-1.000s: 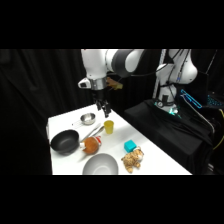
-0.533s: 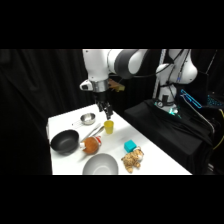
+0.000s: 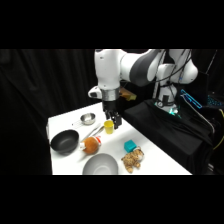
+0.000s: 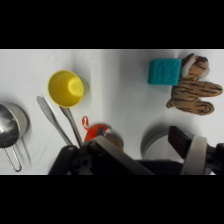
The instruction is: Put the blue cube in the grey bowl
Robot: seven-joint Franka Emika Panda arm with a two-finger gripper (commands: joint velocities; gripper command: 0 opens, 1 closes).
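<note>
One black round pan (image 3: 65, 142), one small shiny steel bowl (image 3: 88, 119), one matte grey bowl (image 3: 100, 165), one yellow cup (image 3: 108, 126), one teal-blue cube (image 3: 130, 146), texture-faced, touching a striped plush toy (image 3: 133, 159) on the white table (image 3: 160, 162). Above the cup hung one gripper (image 3: 116, 123); fingers spread fully open. No readable writing.

Soft blur throughout; bright white table (image 3: 160, 161), black surroundings.
</note>
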